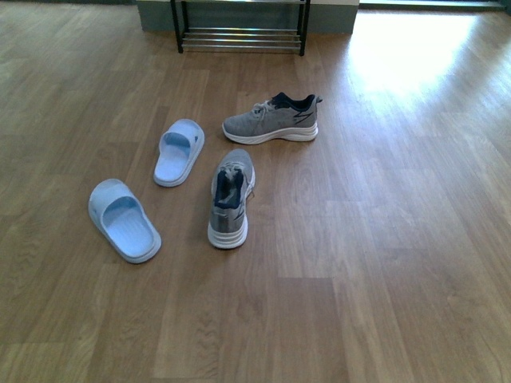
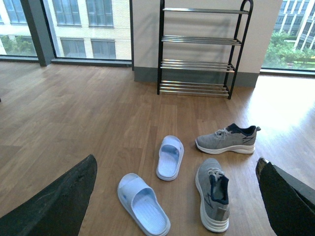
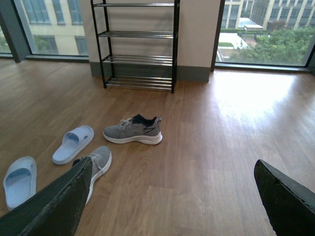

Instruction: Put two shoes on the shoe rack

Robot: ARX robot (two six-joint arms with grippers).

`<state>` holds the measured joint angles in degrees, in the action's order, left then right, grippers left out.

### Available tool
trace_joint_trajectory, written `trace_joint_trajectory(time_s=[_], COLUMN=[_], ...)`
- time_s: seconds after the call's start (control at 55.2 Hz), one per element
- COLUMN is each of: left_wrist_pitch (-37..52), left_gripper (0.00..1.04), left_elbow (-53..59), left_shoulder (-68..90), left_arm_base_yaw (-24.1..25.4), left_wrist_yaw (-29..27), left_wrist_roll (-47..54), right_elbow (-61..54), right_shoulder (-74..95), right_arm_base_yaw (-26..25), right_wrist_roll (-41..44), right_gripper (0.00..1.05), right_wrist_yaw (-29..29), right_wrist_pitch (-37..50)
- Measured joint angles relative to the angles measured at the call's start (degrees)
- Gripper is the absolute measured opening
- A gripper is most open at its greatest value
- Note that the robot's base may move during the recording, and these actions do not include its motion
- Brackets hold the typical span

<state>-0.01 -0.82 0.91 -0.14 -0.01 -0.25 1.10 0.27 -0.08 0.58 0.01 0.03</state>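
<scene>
Well ahead of left claw (image 2: 176, 162) and right claw (image 3: 173, 163), two shoes (image 1: 271, 125) (image 1: 231, 201), both claws spread wide, empty

Wood-plank floor (image 1: 383, 303), mid-brown, low sheen, beige wall panel (image 3: 197, 34) with grey skirting (image 3: 197, 73), full-height windows (image 3: 246, 14) on either side (dark frames), bright sunlight patch (image 1: 407, 48) on the boards at right, outside: buildings (image 2: 98, 29) and trees (image 3: 280, 49).

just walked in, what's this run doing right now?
Nothing is being handled yet. The far sneaker sits side-on and the near sneaker has its heel toward the robot, both on the wood floor next to two light blue slides. The shoe rack stands by the wall beyond them, with neither sneaker on it. The left tool and right tool are open, holding nothing.
</scene>
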Motion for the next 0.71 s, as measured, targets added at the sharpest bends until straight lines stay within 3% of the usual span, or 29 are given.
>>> trace_joint_trajectory(time_s=[0.706], left_wrist_pitch=[0.0], left_gripper=[0.95], left_elbow=[0.0], left_shoulder=[0.0], left_arm_base_yaw=[0.0], left_wrist_yaw=[0.0], left_wrist_roll=[0.0], right_elbow=[0.0], right_shoulder=[0.0], right_arm_base_yaw=[0.0], right_wrist_roll=[0.0], right_gripper=[0.95], right_wrist_yaw=[0.2], right_wrist_pitch=[0.0])
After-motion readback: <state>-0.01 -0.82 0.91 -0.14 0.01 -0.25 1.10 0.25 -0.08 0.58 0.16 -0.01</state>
